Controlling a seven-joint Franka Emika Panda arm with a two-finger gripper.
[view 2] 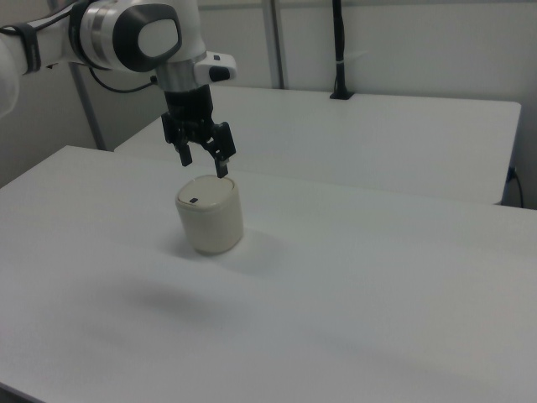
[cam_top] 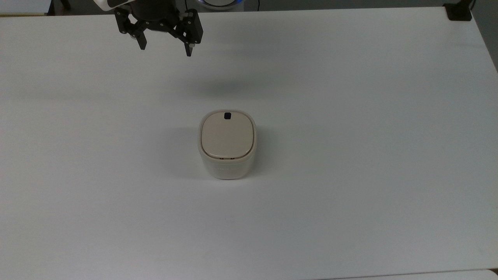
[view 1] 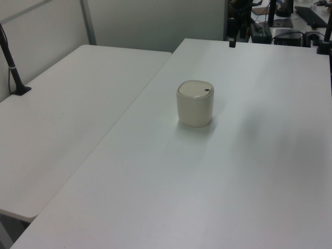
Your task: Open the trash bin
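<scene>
End effector [cam_top: 166, 51] hangs spread, apart from lidded trash bin [cam_top: 227, 146].

White table [cam_top: 350, 97] — trash bin [cam_top: 227, 146] upright

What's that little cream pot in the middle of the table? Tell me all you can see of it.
It is a small trash bin that looks like smooth cream-white plastic, rounded-square with soft corners. A flat beige lid sits shut in its rim, with a small black button near the edge nearest the top view's top. It stands upright near the middle of the white table, and nothing but the table touches it. The gripper, open, hangs well apart from it.
</scene>
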